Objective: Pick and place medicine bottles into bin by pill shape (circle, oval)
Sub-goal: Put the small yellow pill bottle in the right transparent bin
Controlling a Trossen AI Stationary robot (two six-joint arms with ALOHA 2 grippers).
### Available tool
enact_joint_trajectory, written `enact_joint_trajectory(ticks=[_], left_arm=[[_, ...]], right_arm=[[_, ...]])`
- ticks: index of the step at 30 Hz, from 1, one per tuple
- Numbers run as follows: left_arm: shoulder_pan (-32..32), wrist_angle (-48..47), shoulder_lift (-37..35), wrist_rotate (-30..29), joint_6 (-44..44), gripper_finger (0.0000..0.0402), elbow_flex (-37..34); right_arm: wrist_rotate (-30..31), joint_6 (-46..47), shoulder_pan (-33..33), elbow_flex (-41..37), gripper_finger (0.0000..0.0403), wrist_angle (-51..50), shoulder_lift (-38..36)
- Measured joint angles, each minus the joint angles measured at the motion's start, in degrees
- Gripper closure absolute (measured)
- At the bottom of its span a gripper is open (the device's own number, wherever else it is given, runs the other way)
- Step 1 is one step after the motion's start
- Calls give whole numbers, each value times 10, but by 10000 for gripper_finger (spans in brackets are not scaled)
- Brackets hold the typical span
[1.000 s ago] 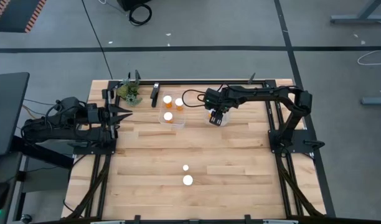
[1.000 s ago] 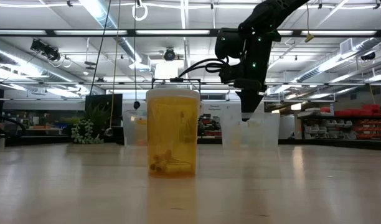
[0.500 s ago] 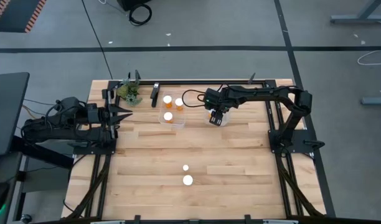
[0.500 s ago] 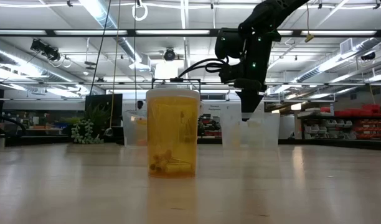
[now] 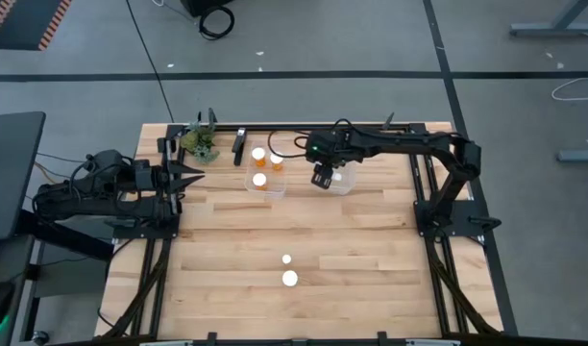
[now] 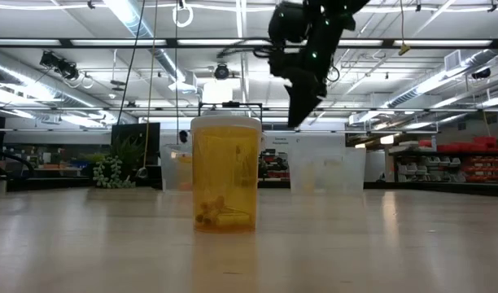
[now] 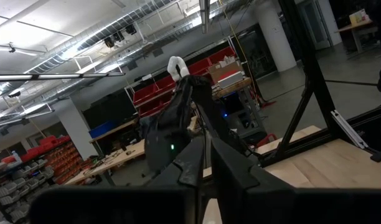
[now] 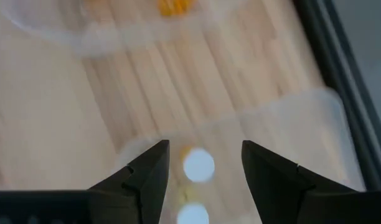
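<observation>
My right gripper (image 5: 320, 179) (image 8: 204, 149) hangs open above the near left corner of the clear right bin (image 5: 344, 185), fingers slanting down and holding nothing. Below it in the right wrist view, two white-capped medicine bottles (image 8: 198, 165) stand in that bin. The clear left bin (image 5: 266, 188) holds three orange bottles (image 5: 259, 180). Two more bottles (image 5: 290, 279) stand on their bases on the bare table near its front; the low view shows one of them large (image 6: 225, 173). My left gripper (image 5: 193, 175) (image 7: 203, 163) waits shut at the table's left edge.
A small green plant (image 5: 199, 143) stands at the far left corner. A black frame rail (image 5: 304, 126) runs along the far edge behind the bins. Bare wood lies between the bins and the two front bottles.
My right gripper has risen out of the right bin and swung a little toward the table's left, tipping less steeply downward. Its finger gap looks the same. The bottles and bins have stayed put.
</observation>
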Motion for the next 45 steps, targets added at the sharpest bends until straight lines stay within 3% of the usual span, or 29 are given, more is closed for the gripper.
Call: enact_joint_trajectory(ticks=[13,31,45], left_arm=[[0,0,0,0,0,368,0],[0,0,0,0,0,374,0],[1,3,4,0,0,374,0]], right_arm=[[14,-1,92,88,196,2,0],[12,37,226,89,196,143,7],[3,75,306,89,196,207,109]])
